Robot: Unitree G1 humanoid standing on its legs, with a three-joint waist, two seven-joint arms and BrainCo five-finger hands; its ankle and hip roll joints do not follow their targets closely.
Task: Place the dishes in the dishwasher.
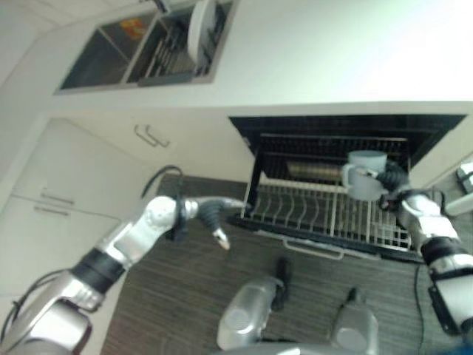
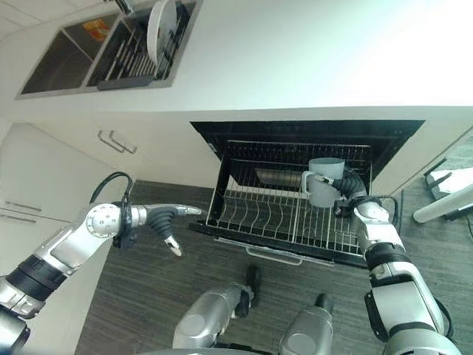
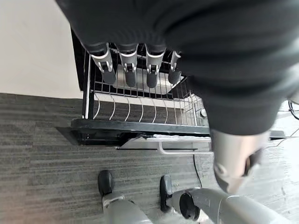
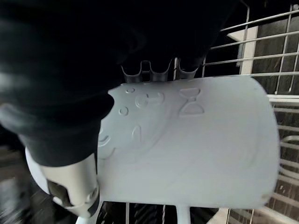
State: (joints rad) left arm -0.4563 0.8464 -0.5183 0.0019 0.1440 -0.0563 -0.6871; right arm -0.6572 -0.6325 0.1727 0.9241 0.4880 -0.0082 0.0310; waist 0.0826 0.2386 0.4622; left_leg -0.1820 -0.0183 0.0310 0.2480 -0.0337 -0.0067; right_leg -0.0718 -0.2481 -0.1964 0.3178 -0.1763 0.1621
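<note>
Nearest to us in the left eye view, our left hand hangs over the dark striped floor beside the near left corner of the pulled-out dishwasher rack, its fingers straight and pointing at the rack, the thumb hanging below, nothing in it. Our right hand holds a pale grey mug above the right part of the rack, handle turned toward the left. Up on the white bench a sink sits with a drying rack carrying an upright white plate.

From the right eye view we see the same: the mug upright over the wire rack, the right hand behind it on its right side, the left hand apart from the rack's corner. White cabinet doors stand at the left.

Through the left wrist view, our fingers lie side by side, relaxed, over the rack's tines, touching nothing.

Through the right wrist view, the mug lies across the palm: the fingers curl over one side of its embossed wall, the thumb presses the opposite side near one end, and rack wires show behind it.
</note>
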